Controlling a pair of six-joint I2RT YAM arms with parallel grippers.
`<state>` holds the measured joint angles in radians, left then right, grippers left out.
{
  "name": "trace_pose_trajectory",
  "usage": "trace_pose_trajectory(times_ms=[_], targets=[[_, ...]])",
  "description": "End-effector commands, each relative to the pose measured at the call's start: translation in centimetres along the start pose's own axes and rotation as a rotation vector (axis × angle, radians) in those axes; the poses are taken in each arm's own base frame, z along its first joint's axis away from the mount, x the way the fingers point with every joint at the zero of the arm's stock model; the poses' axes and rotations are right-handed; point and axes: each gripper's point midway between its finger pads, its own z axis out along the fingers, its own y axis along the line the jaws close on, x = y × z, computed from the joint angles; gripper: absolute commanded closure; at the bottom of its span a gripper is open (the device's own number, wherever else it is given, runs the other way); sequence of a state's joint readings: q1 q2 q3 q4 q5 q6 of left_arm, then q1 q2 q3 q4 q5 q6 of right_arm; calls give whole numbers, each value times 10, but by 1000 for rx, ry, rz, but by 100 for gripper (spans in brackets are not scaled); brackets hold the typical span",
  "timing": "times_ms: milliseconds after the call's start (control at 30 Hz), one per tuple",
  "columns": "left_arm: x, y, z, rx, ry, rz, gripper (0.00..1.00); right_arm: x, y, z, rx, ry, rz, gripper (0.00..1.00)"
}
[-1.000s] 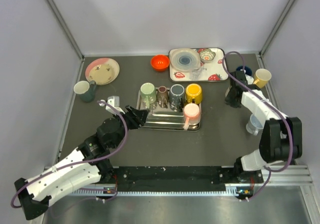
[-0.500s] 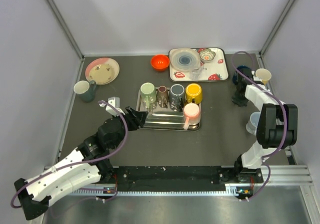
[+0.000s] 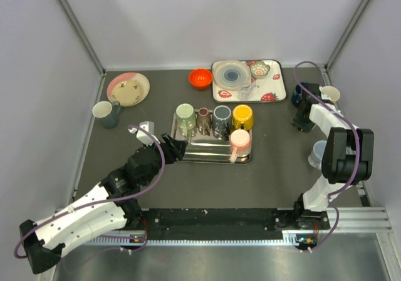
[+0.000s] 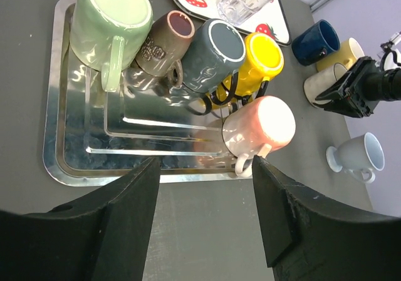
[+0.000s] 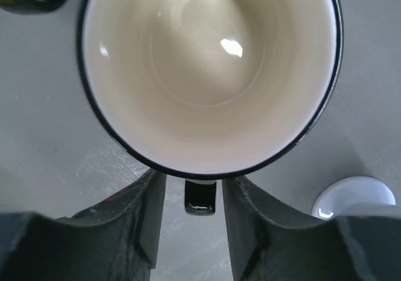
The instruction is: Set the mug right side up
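1. The right hand (image 5: 194,201) is slightly parted astride the black handle of the mug (image 5: 210,74). A sliver of gap shows on each side, so it grips nothing.
2. The mug stands mouth-up, cream inside, at the far right of the desk (image 3: 263,181), between a blue mug (image 4: 318,41) and a white footed cup (image 4: 357,156).
3. The left hand (image 4: 203,168) gapes wide and empty over the near rim of the metal tray (image 4: 69,168).
4. The desk is dark grey, and pale walls (image 3: 207,18) enclose it.
5. From above, the right hand hides the mug. Only the wrist views show it.
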<state>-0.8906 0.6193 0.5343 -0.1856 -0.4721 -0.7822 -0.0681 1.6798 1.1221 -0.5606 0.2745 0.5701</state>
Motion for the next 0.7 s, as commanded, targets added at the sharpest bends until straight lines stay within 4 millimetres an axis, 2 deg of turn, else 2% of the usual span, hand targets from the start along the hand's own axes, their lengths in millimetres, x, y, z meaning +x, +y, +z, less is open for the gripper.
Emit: trace_pose_trajectory(times_ms=[0,133,167,233,267,333,367,400,467,500,567,600,633,667], targets=[[-10,-8,0,21,-24,3,34,-30,19,-20,-88,-78,48,54],[-10,-6,1,14,-25,31,33,-32,24,-39,-140,-86,79,51],[-9,-7,2,16,-21,42,32,-34,30,-52,-180,-104,86,51],[-8,-9,4,20,-6,77,30,-32,36,-67,-219,-118,80,50],[-6,-10,6,20,6,90,29,-30,47,-85,-271,-142,62,49],[2,-11,13,4,51,137,26,-21,61,-107,-340,-153,29,48],[8,-12,16,3,83,152,25,-13,70,-119,-398,-142,7,48],[18,-9,21,-21,125,171,24,-2,79,-142,-461,-166,-22,48],[28,-15,24,-6,185,189,20,12,87,-162,-535,-184,-72,45],[38,-15,29,-7,223,202,20,30,94,-178,-608,-183,-113,41],[46,-25,32,32,268,212,16,48,98,-191,-674,-175,-153,34],[59,-28,35,51,320,217,12,59,96,-190,-689,-163,-170,32],[63,-32,38,70,335,223,9,68,96,-201,-726,-175,-194,31],[66,-39,41,104,342,224,8,72,94,-203,-735,-180,-208,30]])
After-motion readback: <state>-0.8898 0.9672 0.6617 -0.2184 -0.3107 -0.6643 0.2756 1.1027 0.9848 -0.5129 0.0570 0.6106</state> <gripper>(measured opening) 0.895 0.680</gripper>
